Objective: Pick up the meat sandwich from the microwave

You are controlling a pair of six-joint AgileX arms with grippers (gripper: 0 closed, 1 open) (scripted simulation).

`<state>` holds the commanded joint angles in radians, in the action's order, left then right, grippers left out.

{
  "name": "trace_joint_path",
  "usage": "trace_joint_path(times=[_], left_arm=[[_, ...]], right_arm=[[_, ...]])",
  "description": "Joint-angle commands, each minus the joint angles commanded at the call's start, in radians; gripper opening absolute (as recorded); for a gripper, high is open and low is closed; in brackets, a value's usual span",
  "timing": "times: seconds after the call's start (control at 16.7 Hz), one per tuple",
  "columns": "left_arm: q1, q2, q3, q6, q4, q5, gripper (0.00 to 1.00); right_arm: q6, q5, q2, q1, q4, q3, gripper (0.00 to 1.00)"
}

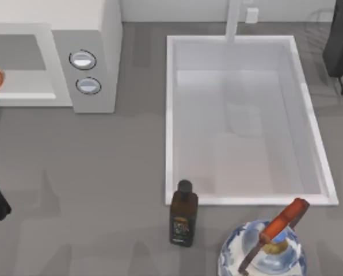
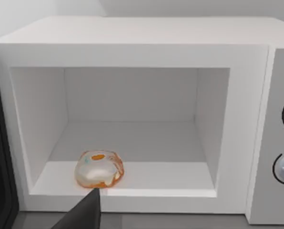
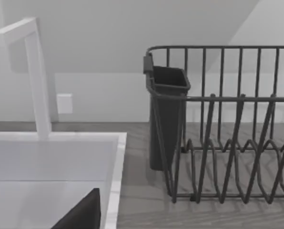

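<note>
1. Inside the microwave, near the cavity's front edge, sits the meat sandwich.
2. Left pincer hovers just outside, empty; jaw width, cannot tell.
3. Risk: approaching low, a finger clips the sill or nudges the sandwich deeper.

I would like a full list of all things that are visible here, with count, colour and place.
microwave: one, white, door open, top view's far left
meat sandwich: one, orange-brown and whitish, front of the microwave's cavity floor
knobs: two, silver-blue, microwave panel
sink: one, white, centre-right
faucet: one, white, behind the sink
bottle: one, dark, before the sink
bowl: one, blue-white, near right
tool: one, orange-red handle, across the bowl
dish rack: one, dark, far right
left gripper: dark, before the microwave
right gripper: dark, near the sink
</note>
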<state>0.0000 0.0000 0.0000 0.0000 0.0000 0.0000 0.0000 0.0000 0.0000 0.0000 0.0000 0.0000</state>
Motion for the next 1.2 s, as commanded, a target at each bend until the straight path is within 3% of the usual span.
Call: trace_joint_path(times=[0.24, 0.48, 1.2], left_arm=[[0.005, 0.058, 0.023, 0.002, 0.026, 0.006, 1.00], [0.025, 0.269, 0.108, 0.011, 0.122, 0.027, 1.00], [0.130, 1.412, 0.564, 0.057, 0.640, 0.145, 1.00]], right_arm=[[0.000, 0.000, 0.000, 0.000, 0.000, 0.000, 1.00], [0.000, 0.000, 0.000, 0.000, 0.000, 0.000, 1.00], [0.000, 0.000, 0.000, 0.000, 0.000, 0.000, 1.00]])
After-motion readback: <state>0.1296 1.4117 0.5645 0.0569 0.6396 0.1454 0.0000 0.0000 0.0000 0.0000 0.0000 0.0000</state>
